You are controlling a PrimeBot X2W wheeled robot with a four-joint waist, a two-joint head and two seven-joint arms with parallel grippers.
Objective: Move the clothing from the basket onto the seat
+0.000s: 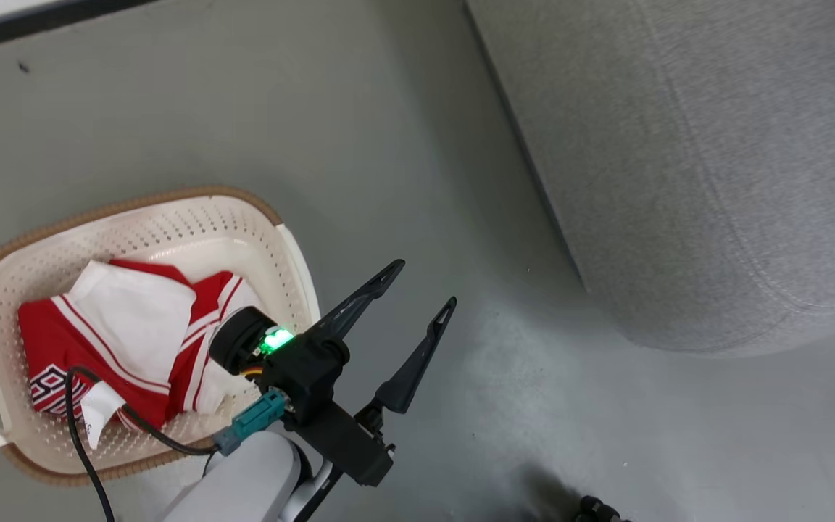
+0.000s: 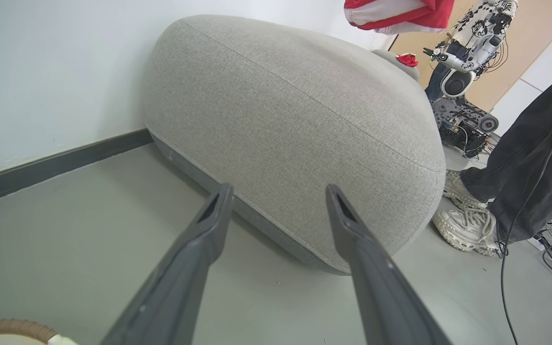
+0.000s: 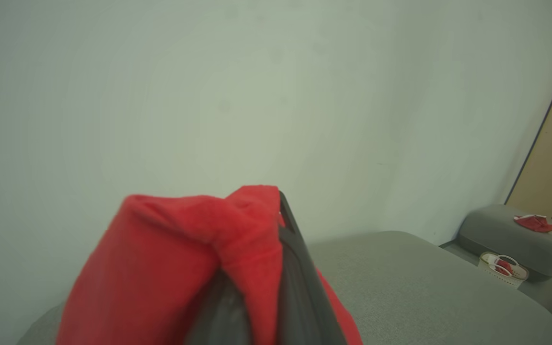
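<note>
Head view: matte red-white clothing (image 1: 127, 326) in oval perforated cream basket (image 1: 193, 225)

Legible text: none. Blk-wht lettering (image 1: 51, 388) on clothing (image 1: 127, 326) in basket (image 1: 193, 225), lower-left edge: partly folded under, unreadable. White tag (image 1: 98, 413) beside it: no readable print.

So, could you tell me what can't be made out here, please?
Head view: the left gripper and its cable hide part of the clothing.
Right wrist view: a blurred red garment wraps the right gripper.
Left wrist view: the top edge cuts off a hanging garment, the right edge a person.
</note>
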